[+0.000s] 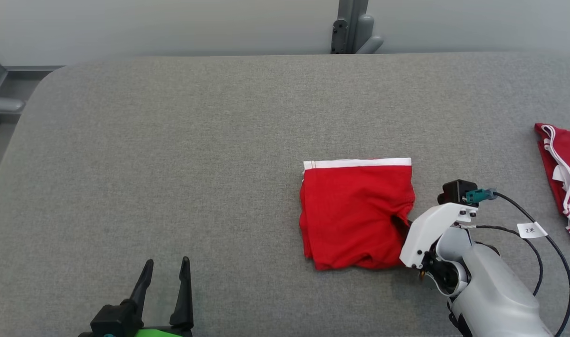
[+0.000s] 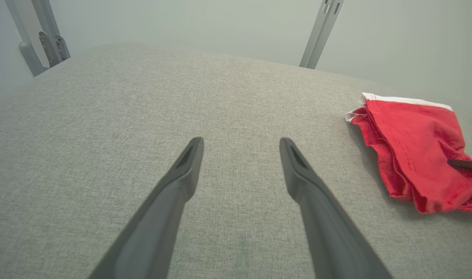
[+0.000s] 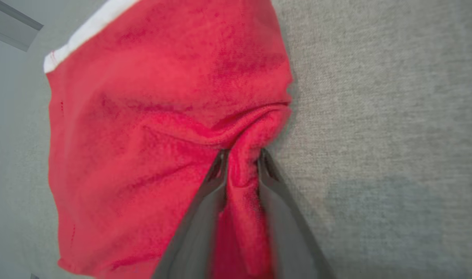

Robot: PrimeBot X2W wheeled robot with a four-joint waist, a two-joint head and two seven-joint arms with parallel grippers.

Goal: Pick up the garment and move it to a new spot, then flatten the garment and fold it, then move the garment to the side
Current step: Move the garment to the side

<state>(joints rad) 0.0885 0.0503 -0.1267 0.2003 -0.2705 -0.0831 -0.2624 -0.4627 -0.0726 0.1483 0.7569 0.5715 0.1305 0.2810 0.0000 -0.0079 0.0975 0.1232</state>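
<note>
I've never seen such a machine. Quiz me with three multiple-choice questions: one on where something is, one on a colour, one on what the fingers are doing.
1. Where does the folded red garment lie on the grey table?
A. at the far left corner
B. the robot's right of the middle
C. hanging off the near edge

2. What colour is the band along its far edge?
A. white
B. blue
C. black

3. What are the right arm's fingers doing?
A. spread wide over bare table
B. gripping a cup
C. pinching a fold of the garment

Answers: 1 B, the head view shows it right of centre. 2 A, a white strip tops the red cloth. 3 C, the right wrist view shows red cloth bunched between them.
</note>
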